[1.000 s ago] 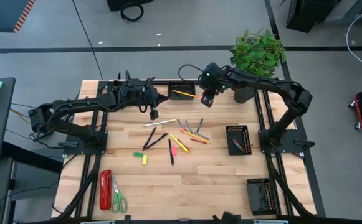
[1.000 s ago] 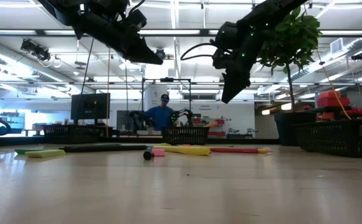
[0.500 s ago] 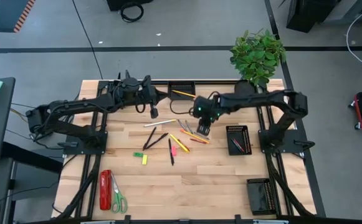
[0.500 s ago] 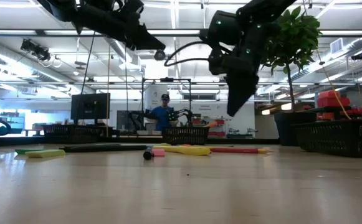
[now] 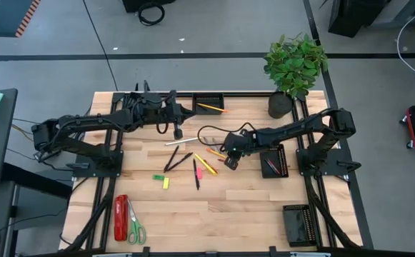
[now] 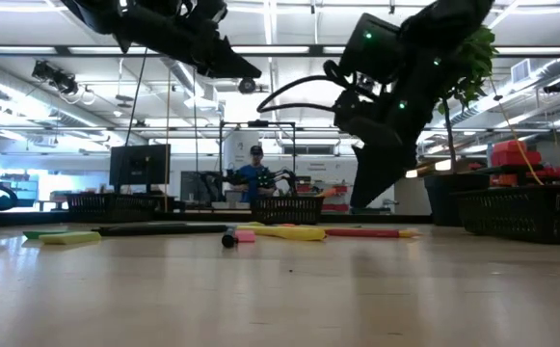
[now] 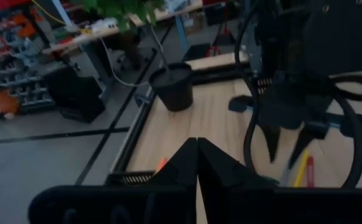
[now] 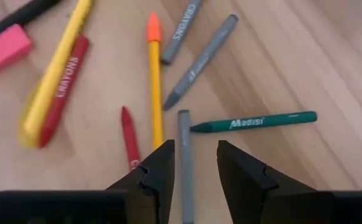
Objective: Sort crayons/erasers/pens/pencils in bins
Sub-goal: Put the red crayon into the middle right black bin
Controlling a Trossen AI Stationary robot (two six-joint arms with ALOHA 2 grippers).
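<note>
Loose crayons lie in a pile at mid-table: grey (image 8: 184,149), green (image 8: 255,121), red (image 8: 62,87), yellow (image 8: 56,68), an orange-tipped one (image 8: 154,81). My right gripper (image 8: 195,163) (image 5: 231,163) hangs open over the pile, pointing down, a finger on either side of the grey crayon and clear of it. My left gripper (image 5: 191,113) (image 7: 197,163) is shut on nothing, high up beside the far bin (image 5: 208,102), which holds a pencil (image 5: 211,107). Pens (image 5: 171,158), a white pen (image 5: 183,141) and erasers (image 5: 166,183) lie left of the pile.
A bin (image 5: 272,159) with dark pens stands right of the pile, another bin (image 5: 298,223) at the near right corner. A potted plant (image 5: 293,64) fills the far right corner. A red stapler (image 5: 121,218) and green scissors (image 5: 135,227) lie at the near left.
My right gripper has swung from beside the far bin toward the table's near edge and come down over the crayon pile, its fingers staying open.
</note>
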